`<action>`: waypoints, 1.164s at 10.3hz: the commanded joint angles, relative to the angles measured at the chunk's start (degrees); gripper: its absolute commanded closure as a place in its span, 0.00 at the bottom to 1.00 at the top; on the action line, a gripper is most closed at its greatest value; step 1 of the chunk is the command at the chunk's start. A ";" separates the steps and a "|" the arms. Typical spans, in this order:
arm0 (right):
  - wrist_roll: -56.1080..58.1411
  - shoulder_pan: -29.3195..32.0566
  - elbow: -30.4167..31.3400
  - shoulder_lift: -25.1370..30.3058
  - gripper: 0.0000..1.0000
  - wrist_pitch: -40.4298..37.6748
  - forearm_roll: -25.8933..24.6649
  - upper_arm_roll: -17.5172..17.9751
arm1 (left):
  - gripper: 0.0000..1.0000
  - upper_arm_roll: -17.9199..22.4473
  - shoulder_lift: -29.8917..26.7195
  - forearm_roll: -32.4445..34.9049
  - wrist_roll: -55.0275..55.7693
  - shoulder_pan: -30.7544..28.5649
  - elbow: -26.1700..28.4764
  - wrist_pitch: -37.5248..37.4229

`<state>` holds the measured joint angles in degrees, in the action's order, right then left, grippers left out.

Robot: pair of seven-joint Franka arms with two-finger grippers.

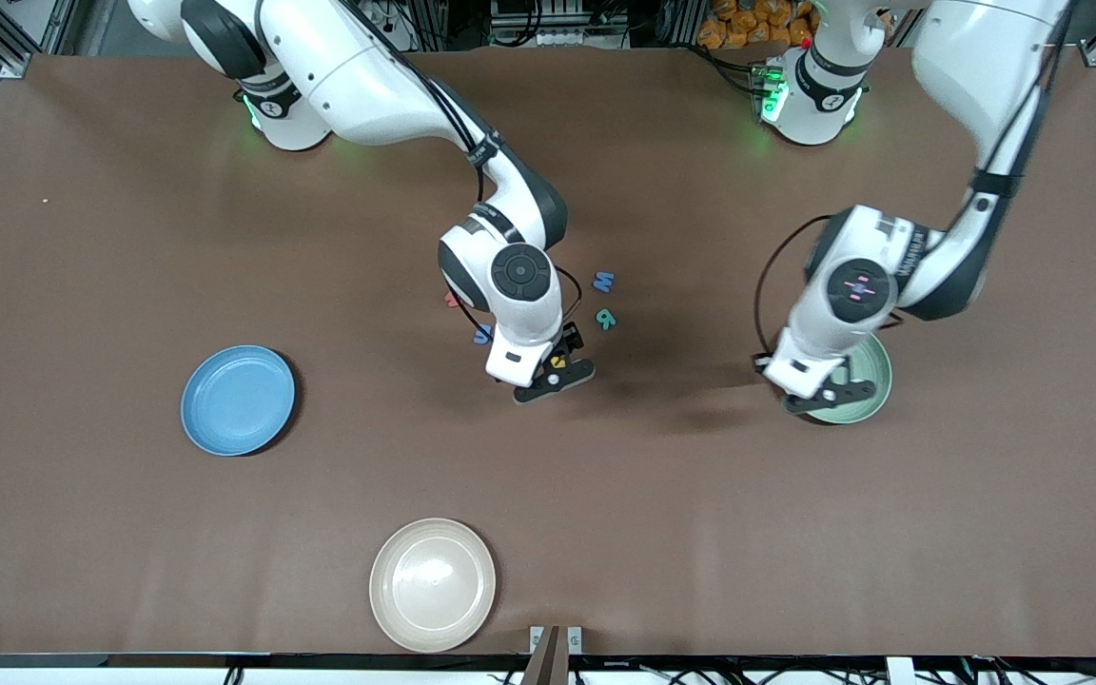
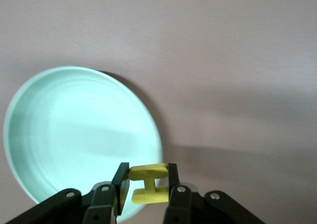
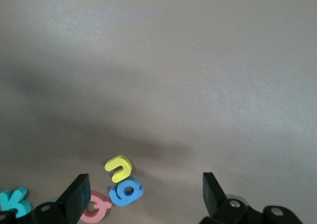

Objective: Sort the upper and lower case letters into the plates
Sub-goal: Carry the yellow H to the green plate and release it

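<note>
A yellow letter H (image 2: 147,184) is pinched in the left gripper (image 2: 146,188) over the edge of the mint green plate (image 2: 74,135), toward the left arm's end of the table (image 1: 662,495). The right gripper (image 3: 143,194) is held with jaws spread above loose letters (image 3: 119,187) mid-table. The sky blue plate (image 1: 238,400) sits toward the right arm's end.

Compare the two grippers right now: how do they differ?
The left gripper is shut on a yellow H-shaped letter; the right gripper is open, holding nothing. The left hangs over the mint green plate; the right is over loose letters on the table. Both point downward.
</note>
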<state>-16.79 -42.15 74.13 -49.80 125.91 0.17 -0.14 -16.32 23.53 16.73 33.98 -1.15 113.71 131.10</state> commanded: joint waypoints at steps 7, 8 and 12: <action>5.97 -2.84 -2.24 -4.95 0.00 1.00 0.62 0.58 | 0.34 -0.82 1.44 0.93 -8.85 -6.84 1.51 0.21; 5.98 -2.93 -2.24 -5.22 0.00 1.09 0.44 0.58 | 0.26 -0.82 1.44 0.93 -8.85 -6.76 1.51 0.21; 9.57 -2.93 -2.24 -5.57 0.00 3.29 0.18 0.58 | 0.11 -0.90 1.35 0.93 -8.85 -6.49 1.51 0.21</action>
<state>-9.27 -44.98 73.95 -53.98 129.31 0.18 0.46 -16.75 25.40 16.73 25.76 -7.41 114.85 131.16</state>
